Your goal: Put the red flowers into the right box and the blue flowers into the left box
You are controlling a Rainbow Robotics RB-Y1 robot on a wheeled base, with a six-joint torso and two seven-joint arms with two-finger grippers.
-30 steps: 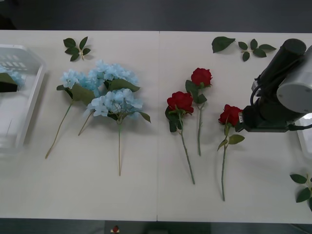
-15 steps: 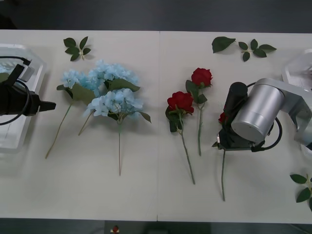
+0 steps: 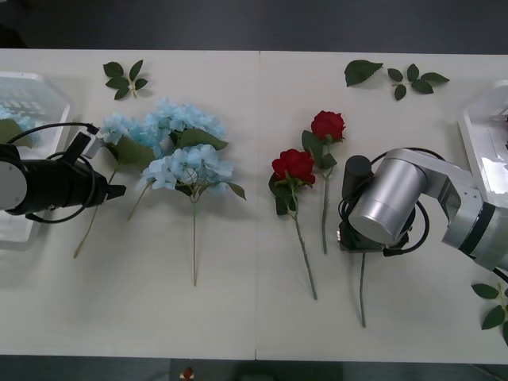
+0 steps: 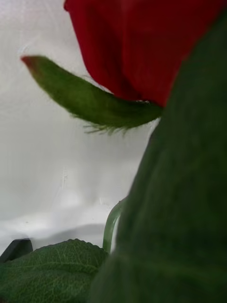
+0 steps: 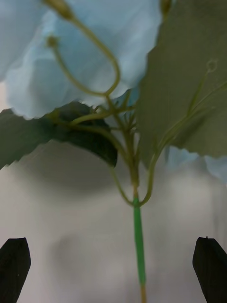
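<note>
**Both arms down among the flowers**

We took the cluster of blue flowers [image 3: 171, 147] as our landmark, lying left of the table's [image 3: 238, 309] middle with its stems pointing toward the robot. The left gripper [image 3: 111, 190] sat just to the left of that cluster, low over the leftmost stem. In the left wrist view we saw its two black fingertips [image 5: 14, 262] spread wide at the corners, with the thin green-and-tan stem [image 5: 137, 236] running up between them to pale blue petals [image 5: 80, 52] and big leaves, nothing gripped. Farther left of the cluster, at the table's edge, stood the left box [image 3: 36, 151], a slotted white bin holding a bit of blue.

To the right of the cluster lay the red flowers [image 3: 295, 165]: two blooms in plain sight, and a third one covered by the right arm. The right gripper [image 3: 361, 218] was down over that third flower, whose stem [image 3: 362, 290] ran out from under it toward the robot. The right wrist view showed a red bloom [image 4: 142, 42] and leaves pressed close to the lens; we could not tell how its claw stood. The right box [image 3: 482, 143] sat far to the right, at the table's edge. Loose green sprigs [image 3: 125, 78] lay just behind the cluster.
</note>
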